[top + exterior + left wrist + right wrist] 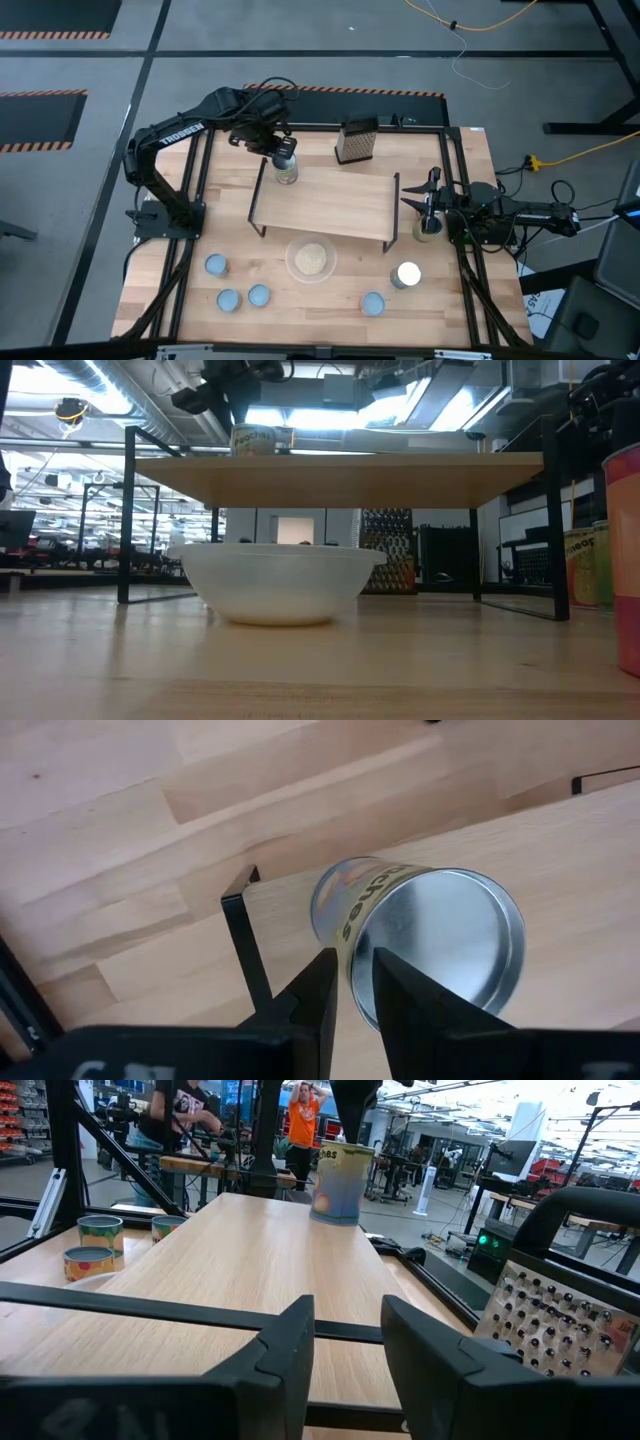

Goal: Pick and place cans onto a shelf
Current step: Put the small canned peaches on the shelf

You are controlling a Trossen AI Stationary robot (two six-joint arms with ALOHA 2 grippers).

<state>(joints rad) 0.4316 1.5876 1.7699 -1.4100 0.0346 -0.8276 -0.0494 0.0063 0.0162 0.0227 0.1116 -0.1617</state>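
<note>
A tall can (287, 167) with a tan label and a silver top stands on the far left corner of the light-wood shelf (325, 207). My left gripper (281, 148) is above it and part open. The can also shows in the left wrist view (420, 935) and on the shelf top in the low view (254, 439). My right gripper (418, 203) is open and empty at the shelf's right end and looks along the shelf top (250, 1260). Another tall can (430, 227) stands on the table just beside it. My left gripper straddles the can's top rim (358, 982), at the rim's side toward the arm. One finger (318, 982) is on the outer wall and the other (400, 990) lies over the silver top. The fingers come slanting down from above. The can stands upright on the shelf.
A white dish (311, 259) sits on the table in front of the shelf. Short blue-topped cans (228, 299) stand near the front left, one (373, 303) at the front right, and a silver-topped can (407, 274) beside it. A dark grater (356, 140) stands behind the shelf.
</note>
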